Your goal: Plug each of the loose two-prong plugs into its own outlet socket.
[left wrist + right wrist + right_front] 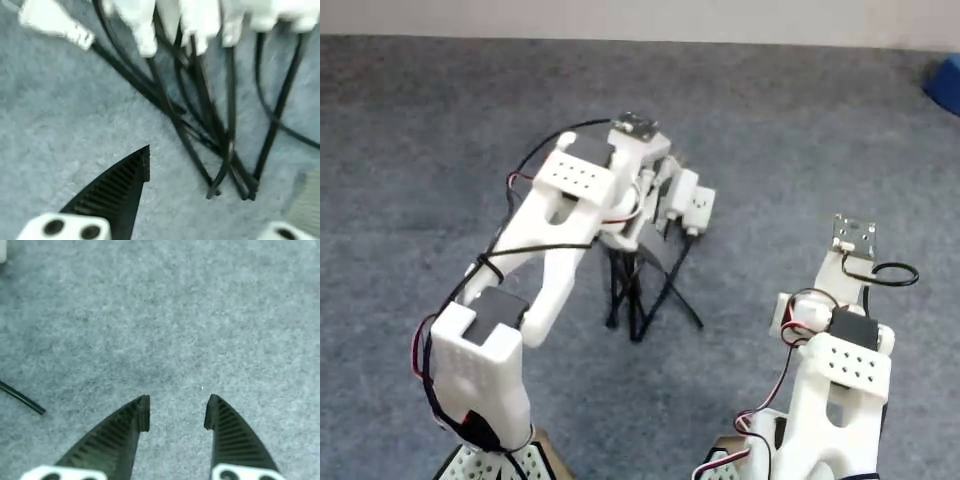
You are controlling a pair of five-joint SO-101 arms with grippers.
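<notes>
over bare carpet, right gripper gapes; left gripper spread wide above black cords, white plugs.

The plugs sit at the left arm's tip, cords trailing nearer, right arm well apart.

Setting: robotics lab bench or hobby test rig; exact room type cannot be told.
Evidence:
- Two white plastic arms, left arm and right arm, side by side at near edge.
- Exposed wiring looped along joints.
- Bare camera board with black cable at right arm's wrist.

Work surface: grey carpet-like mat covering table.
Test fixture: cluster of white plugs, black cords fanning out below.
Background: pale wall strip along far edge; blue object at far corner.
</notes>
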